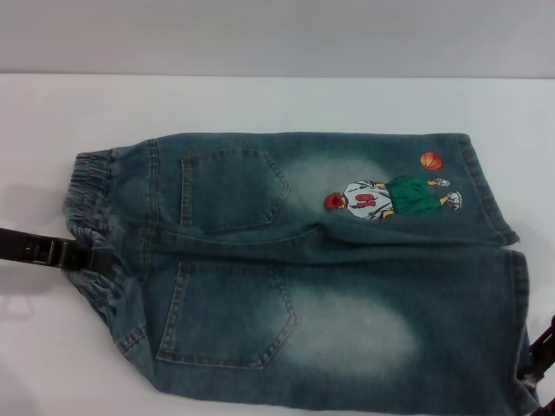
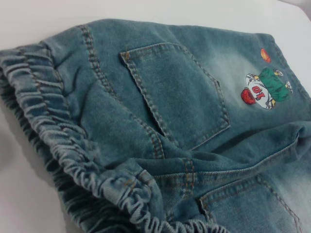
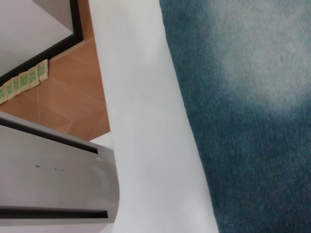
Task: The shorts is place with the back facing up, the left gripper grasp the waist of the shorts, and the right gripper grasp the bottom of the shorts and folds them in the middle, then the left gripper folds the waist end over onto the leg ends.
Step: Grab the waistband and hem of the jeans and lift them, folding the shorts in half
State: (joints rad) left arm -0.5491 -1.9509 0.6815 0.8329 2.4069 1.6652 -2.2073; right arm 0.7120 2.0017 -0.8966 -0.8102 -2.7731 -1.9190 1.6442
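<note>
**Both claws at opposite ends of the flat shorts**

Nearest the camera, at the lower right corner of the shorts (image 1: pixel 321 269), the right claw (image 1: pixel 538 351) sits beside the near leg hem; whether its jaws are apart or together cannot be told. Across the garment, the left claw (image 1: pixel 91 257) meets the waist (image 1: pixel 91 234) at mid-band, its arm slanting down and pointing along the shorts' long axis; its jaws look closed on the ruffled elastic, though that is a judgement. The shorts lie back-up on the white desk (image 1: pixel 260 104), waist toward the left arm, leg ends (image 1: pixel 503 243) toward the right. The fold line likely runs waist to hems between the pockets.
</note>
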